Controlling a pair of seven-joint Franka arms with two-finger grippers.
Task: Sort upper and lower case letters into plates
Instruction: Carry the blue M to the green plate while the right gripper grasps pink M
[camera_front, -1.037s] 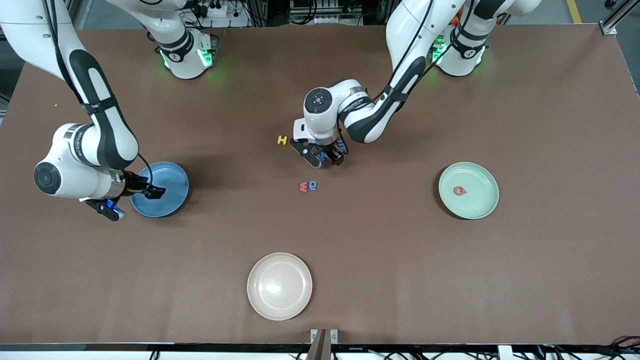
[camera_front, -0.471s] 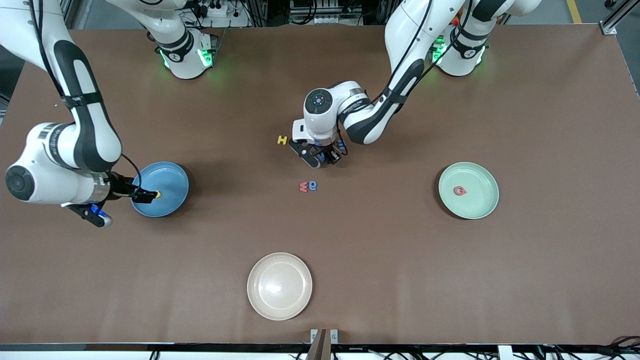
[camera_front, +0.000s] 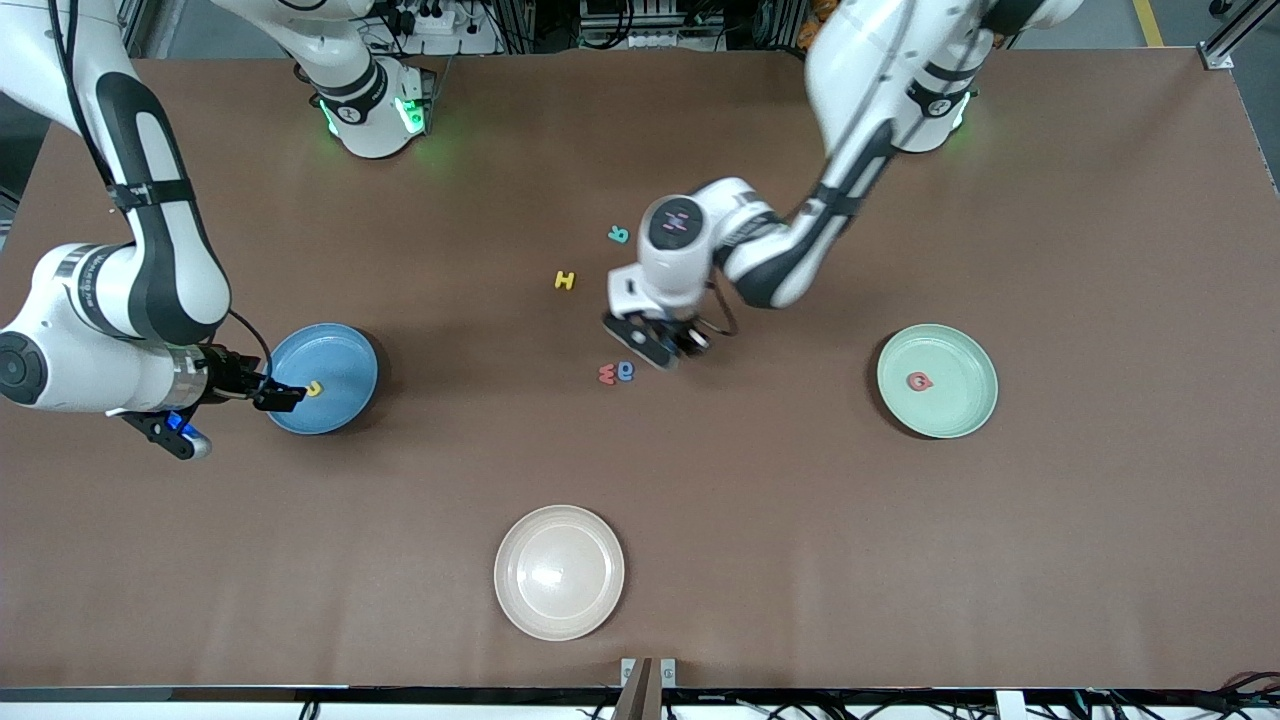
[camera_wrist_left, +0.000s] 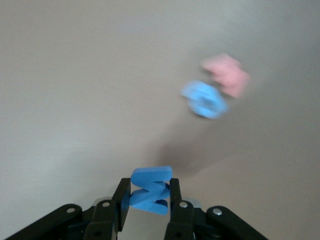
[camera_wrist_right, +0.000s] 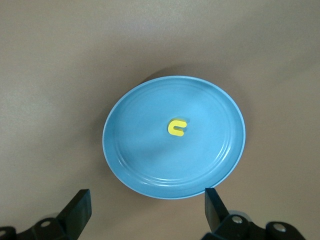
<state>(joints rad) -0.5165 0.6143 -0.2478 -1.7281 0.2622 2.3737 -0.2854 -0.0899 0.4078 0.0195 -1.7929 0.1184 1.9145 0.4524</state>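
Observation:
My left gripper (camera_front: 672, 346) hangs over the table beside a red letter (camera_front: 607, 374) and a blue letter (camera_front: 626, 371). In the left wrist view the left gripper (camera_wrist_left: 148, 187) is shut on a blue zigzag letter (camera_wrist_left: 150, 194), held upright. A yellow H (camera_front: 565, 280) and a teal letter (camera_front: 619, 234) lie farther from the front camera. The blue plate (camera_front: 345, 352) holds a yellow letter (camera_front: 314, 388). My right gripper (camera_front: 275, 397) is open at that plate's rim. In the right wrist view the right gripper (camera_wrist_right: 146, 202) is empty. The green plate (camera_front: 958, 402) holds a red letter (camera_front: 917, 381).
A beige plate (camera_front: 559, 571) stands empty near the table's front edge. The red letter (camera_wrist_left: 227, 75) and blue letter (camera_wrist_left: 204, 99) on the table show blurred in the left wrist view.
My left gripper shut on the blue zigzag letter and carried it toward the red and blue pair, uncovering the teal letter. My right gripper dropped the yellow letter into the blue plate and backed off.

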